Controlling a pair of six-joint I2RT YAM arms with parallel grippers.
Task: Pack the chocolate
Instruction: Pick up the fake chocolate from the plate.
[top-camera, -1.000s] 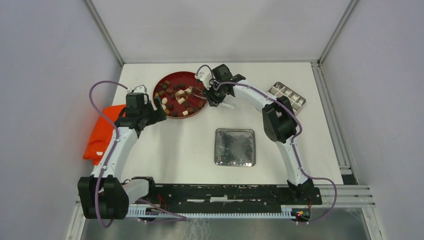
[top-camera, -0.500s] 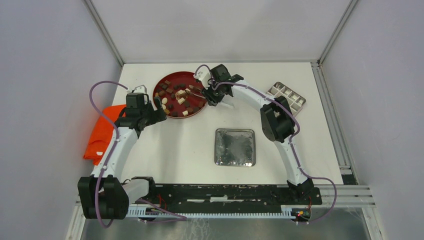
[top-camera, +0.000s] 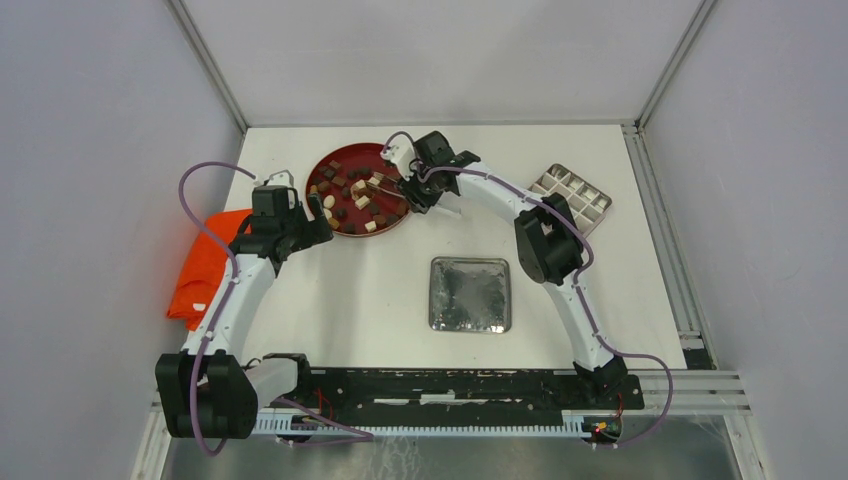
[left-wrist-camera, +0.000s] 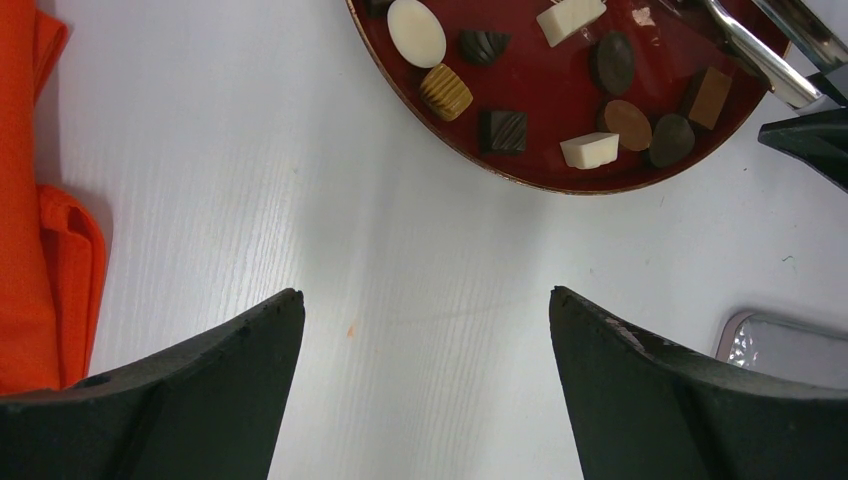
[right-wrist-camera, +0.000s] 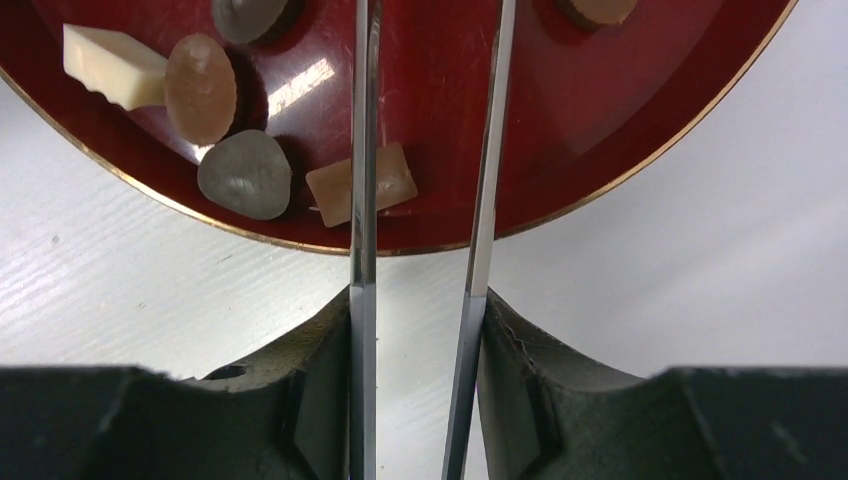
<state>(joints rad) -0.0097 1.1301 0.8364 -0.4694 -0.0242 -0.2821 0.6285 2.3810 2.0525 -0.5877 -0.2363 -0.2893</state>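
Grey walls close in the white worktop (top-camera: 330, 300), and my worry sits at its far side, where the right pincer (right-wrist-camera: 415, 330) is pinching a pair of long metal tweezers (right-wrist-camera: 362, 150) out over the round dark-red plate (left-wrist-camera: 545, 95). Every piece of the bite-size chocolate (left-wrist-camera: 445, 90), dark, light brown and cream, lies loose on that plate. The tweezer arms stand apart. Their tips run out of my wrist view, so I cannot tell whether they hold anything. One arm crosses a light-brown square piece (right-wrist-camera: 395, 180), and I judge a careless squeeze would shove it aside or flick a smooth piece off the rim. The tweezers could also twist in the grip. The pale box with grid compartments (top-camera: 572, 195) waits well apart at the far right, so a weak nip risks a drop on the way. I make out nothing in it, nor in the square silvery tray (top-camera: 470, 293) nearer me. The left pincer (left-wrist-camera: 422, 295) hovers spread and empty over bare worktop, between the plate and an orange cloth (top-camera: 205, 265).
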